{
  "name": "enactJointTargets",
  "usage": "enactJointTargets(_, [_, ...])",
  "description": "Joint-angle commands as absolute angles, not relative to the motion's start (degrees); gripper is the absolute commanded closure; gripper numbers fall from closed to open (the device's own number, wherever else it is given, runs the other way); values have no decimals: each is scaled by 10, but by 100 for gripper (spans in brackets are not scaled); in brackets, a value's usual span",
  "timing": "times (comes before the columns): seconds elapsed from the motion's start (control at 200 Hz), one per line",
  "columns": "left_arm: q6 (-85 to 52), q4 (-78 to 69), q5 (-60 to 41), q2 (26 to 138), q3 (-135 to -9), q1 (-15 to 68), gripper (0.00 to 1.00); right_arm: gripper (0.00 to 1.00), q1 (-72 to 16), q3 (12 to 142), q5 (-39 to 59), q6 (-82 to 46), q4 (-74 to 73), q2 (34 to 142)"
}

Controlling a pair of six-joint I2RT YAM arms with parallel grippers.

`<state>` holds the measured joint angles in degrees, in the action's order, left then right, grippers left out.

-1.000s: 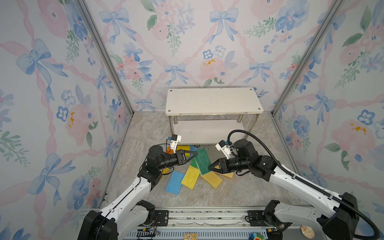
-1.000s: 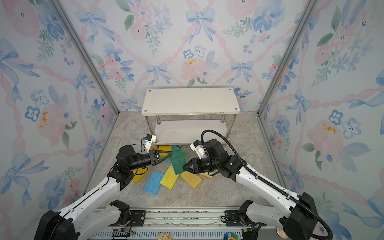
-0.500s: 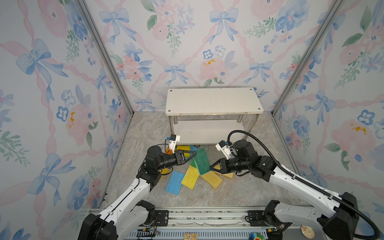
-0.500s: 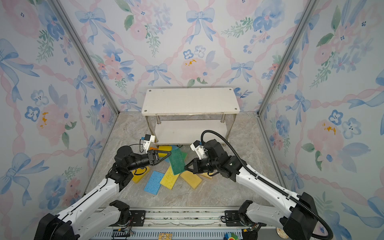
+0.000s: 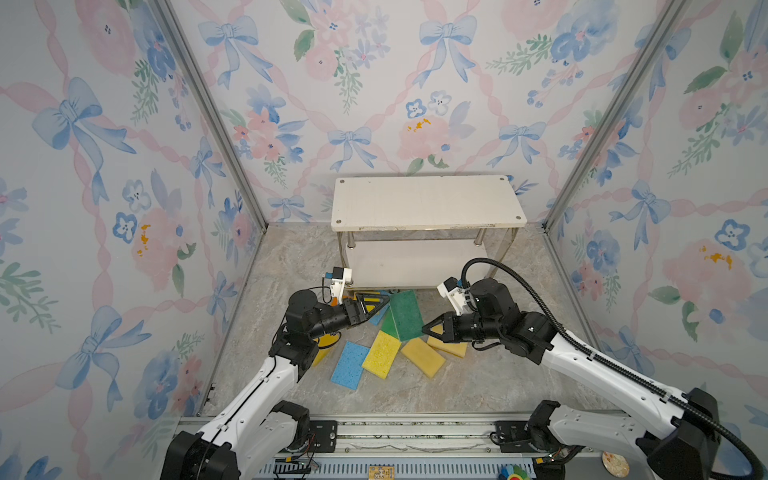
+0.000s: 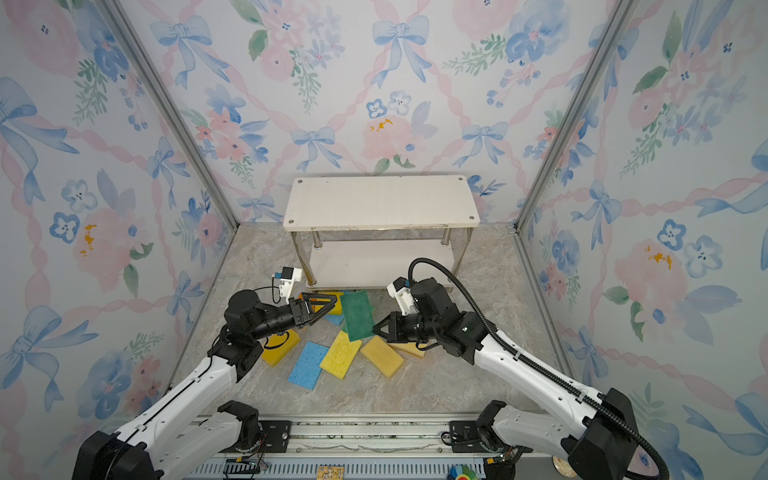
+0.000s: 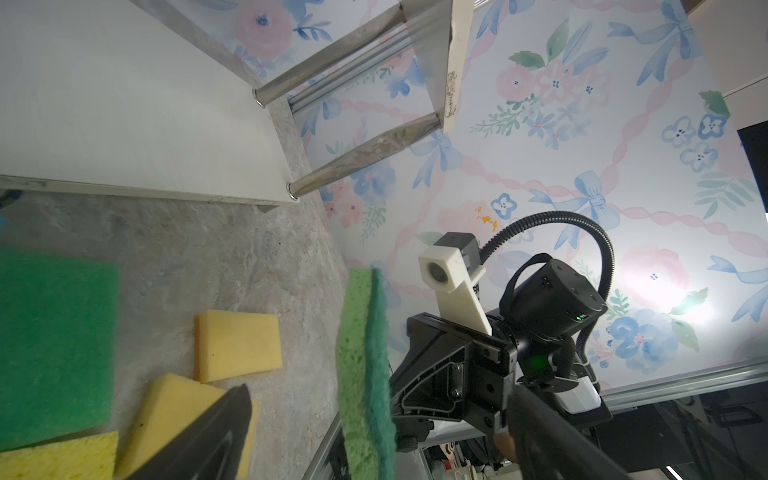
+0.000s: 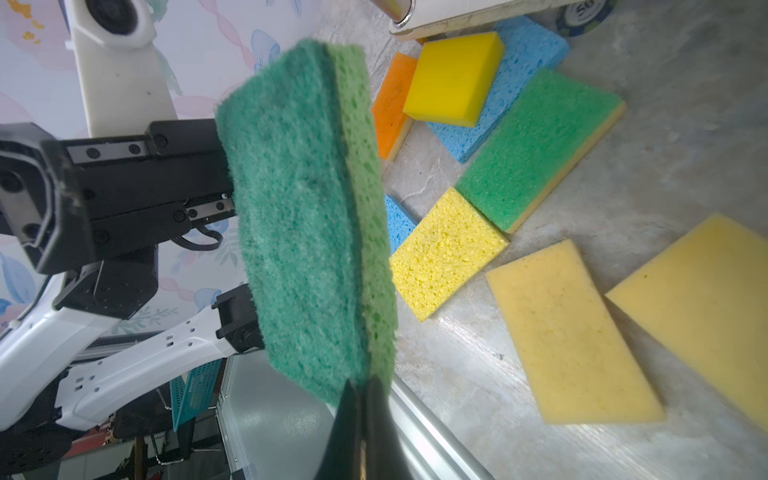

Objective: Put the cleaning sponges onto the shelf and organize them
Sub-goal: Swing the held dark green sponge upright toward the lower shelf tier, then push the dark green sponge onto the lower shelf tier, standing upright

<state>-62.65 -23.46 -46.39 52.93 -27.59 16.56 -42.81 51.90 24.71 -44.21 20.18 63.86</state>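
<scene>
several sponges [image 5: 381,354] strewn before shelf [image 5: 428,201], dark green sponge [image 5: 406,313] in right tool [image 5: 425,329]

Three walls [image 5: 374,83]: pale floral wallpaper with blue bows, pink roses, crossing pink ribbons, green sprigs. Bare aluminium corner posts [image 5: 209,112] at both back corners. Floor [image 5: 478,386]: grey-beige marble look, slight sheen. Metal rail [image 5: 415,430] along front edge. Even bright lighting; white glare patch [image 7: 652,286] on wallpaper in left wrist view.
</scene>
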Motion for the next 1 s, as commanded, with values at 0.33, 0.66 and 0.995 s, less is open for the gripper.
enactJointTargets(0.33, [-402, 149, -140, 352, -327, 152, 2, 100, -405, 541, 194, -542, 0, 793])
enactJointTargets(0.66, [-324, 240, -136, 348, -365, 154, 2, 100, -401, 649, 235, -546, -71, 978])
enactJointTargets(0.995, [-320, 248, -114, 348, -355, 160, 2, 100, -392, 744, 256, -553, -87, 1102])
